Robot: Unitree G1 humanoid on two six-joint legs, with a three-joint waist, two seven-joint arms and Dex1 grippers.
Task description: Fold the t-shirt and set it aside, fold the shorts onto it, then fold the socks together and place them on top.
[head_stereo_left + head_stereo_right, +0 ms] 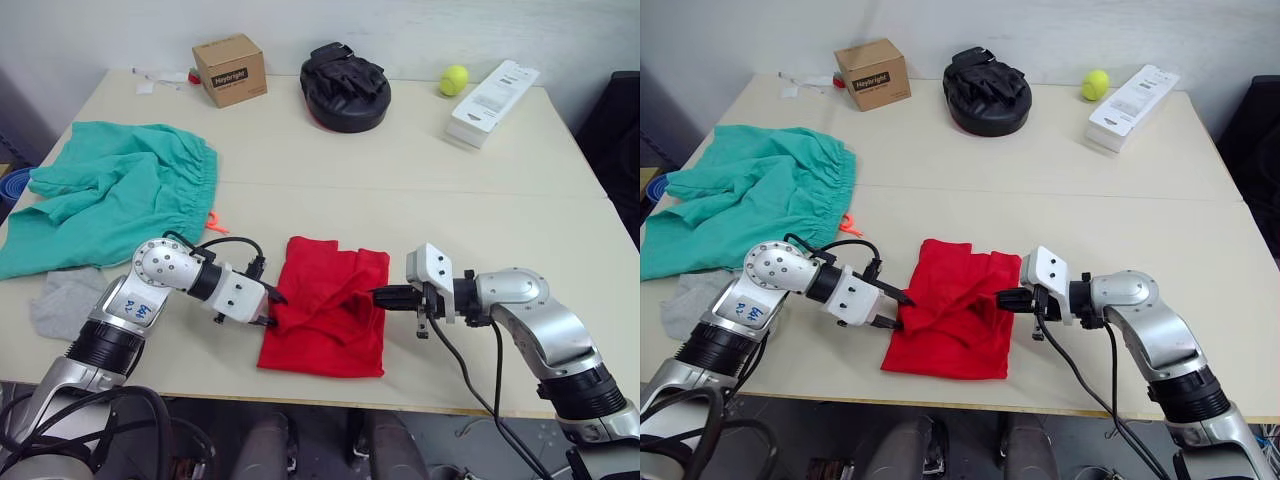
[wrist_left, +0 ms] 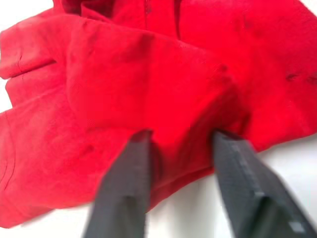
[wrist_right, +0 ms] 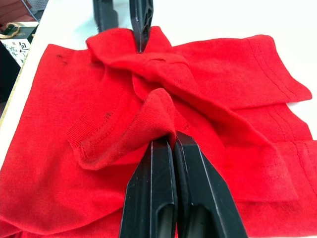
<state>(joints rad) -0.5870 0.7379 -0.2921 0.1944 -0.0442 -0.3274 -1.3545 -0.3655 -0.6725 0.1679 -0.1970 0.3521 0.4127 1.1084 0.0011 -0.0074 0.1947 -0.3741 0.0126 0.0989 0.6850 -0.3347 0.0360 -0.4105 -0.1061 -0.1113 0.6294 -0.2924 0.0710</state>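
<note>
T-shirt (image 1: pixel 328 305) lies bunched at the near edge of the table (image 1: pixel 420 180), between both hands. Right hand (image 3: pixel 171 141) has its fingers together, pinching a raised fold of red cloth. Left hand (image 2: pixel 181 144) has its fingers apart, straddling the shirt's opposite edge. Shorts (image 1: pixel 110 195) lie spread at the table's left, socks (image 1: pixel 65 300) just beside them.

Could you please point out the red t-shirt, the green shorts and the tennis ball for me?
t-shirt (image 1: pixel 330 330): left eye view, on its lower middle fabric.
shorts (image 1: pixel 120 190): left eye view, on the middle of the cloth below the waistband.
tennis ball (image 1: pixel 454 79): left eye view, on its centre.
</note>
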